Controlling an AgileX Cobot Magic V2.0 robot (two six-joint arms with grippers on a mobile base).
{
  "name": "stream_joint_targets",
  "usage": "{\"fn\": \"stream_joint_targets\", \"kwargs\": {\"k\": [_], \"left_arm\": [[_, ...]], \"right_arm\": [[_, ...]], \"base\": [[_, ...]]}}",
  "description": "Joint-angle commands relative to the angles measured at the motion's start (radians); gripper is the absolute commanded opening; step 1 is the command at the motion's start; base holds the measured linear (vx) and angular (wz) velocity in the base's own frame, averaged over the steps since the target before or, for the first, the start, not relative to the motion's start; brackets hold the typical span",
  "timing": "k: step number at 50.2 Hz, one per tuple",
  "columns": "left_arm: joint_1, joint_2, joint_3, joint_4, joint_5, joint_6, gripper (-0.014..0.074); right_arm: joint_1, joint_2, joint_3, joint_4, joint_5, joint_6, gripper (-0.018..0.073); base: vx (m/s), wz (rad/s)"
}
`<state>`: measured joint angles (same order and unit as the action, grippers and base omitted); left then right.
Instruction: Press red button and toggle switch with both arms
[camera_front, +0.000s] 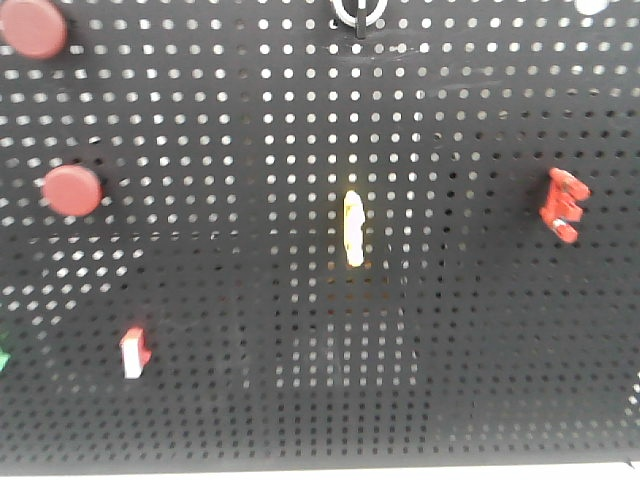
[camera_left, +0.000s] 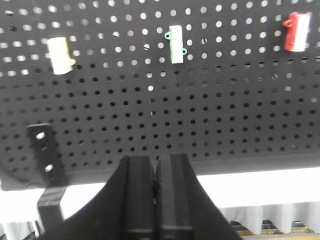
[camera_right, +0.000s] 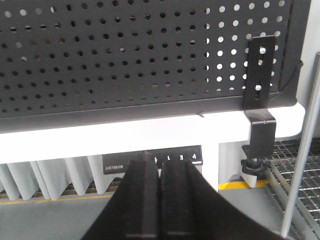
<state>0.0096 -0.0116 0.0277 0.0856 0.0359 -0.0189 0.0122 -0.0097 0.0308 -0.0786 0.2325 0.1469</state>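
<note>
**Both Fingers Closed Below the Pegboard**

Pressing the left fingers (camera_left: 140, 200) flat together at bottom centre of the left wrist view, gripping nothing. Pressing the right fingers (camera_right: 175, 200) together likewise, empty, low in the right wrist view beneath the white desk (camera_right: 100, 137) edge. Facing the black pegboard (camera_front: 450, 350) beyond. Showing, in the front view, a red button (camera_front: 72, 190) at mid left, a second red button (camera_front: 35, 27) at upper left, and a red switch (camera_front: 563, 205) at mid right.

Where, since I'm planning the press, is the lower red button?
Front view: the lower red button sits on the pegboard at the picture's left, below the upper red button and above the red-and-white switch.
</note>
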Motion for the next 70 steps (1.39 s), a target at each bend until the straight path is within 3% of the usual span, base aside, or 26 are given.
{"fn": "stream_joint_targets", "kwargs": {"k": [1, 31, 43, 52, 60, 65, 70], "left_arm": [[0.0, 0.005, 0.028, -0.002, -0.077, -0.008, 0.0002], [0.0, 0.005, 0.028, -0.002, -0.077, -0.008, 0.0002], [0.0, 0.005, 0.026, -0.002, -0.124, -0.008, 0.0002], [0.0, 0.005, 0.026, -0.002, -0.334, -0.072, 0.0002], [0.0, 0.005, -0.043, -0.001, -0.486, -0.11, 0.0002], [0.0, 0.017, -0.192, 0.026, -0.417, -0.112, 0.0002], [0.0, 0.072, -0.4, 0.08, -0.274, -0.111, 0.0002]], "right_arm": [[-0.005, 0.002, 0.0, -0.007, -0.083, -0.005, 0.0], [-0.005, 0.002, 0.0, -0.02, -0.105, -0.013, 0.0], [-0.006, 0.002, 0.0, -0.024, -0.305, -0.011, 0.0], [-0.006, 0.002, -0.01, 0.006, -0.548, 0.008, 0.0], [-0.006, 0.019, -0.191, 0.0, -0.516, 0.088, 0.0], [-0.006, 0.082, -0.365, -0.02, -0.411, 0.088, 0.0], [-0.006, 0.181, -0.537, -0.046, -0.306, 0.088, 0.0]], "base": [[0.08, -0.01], [0.03, -0.01], [0.0, 0.0], [0.0, 0.0], [0.0, 0.0], [0.0, 0.0], [0.0, 0.0]]}}
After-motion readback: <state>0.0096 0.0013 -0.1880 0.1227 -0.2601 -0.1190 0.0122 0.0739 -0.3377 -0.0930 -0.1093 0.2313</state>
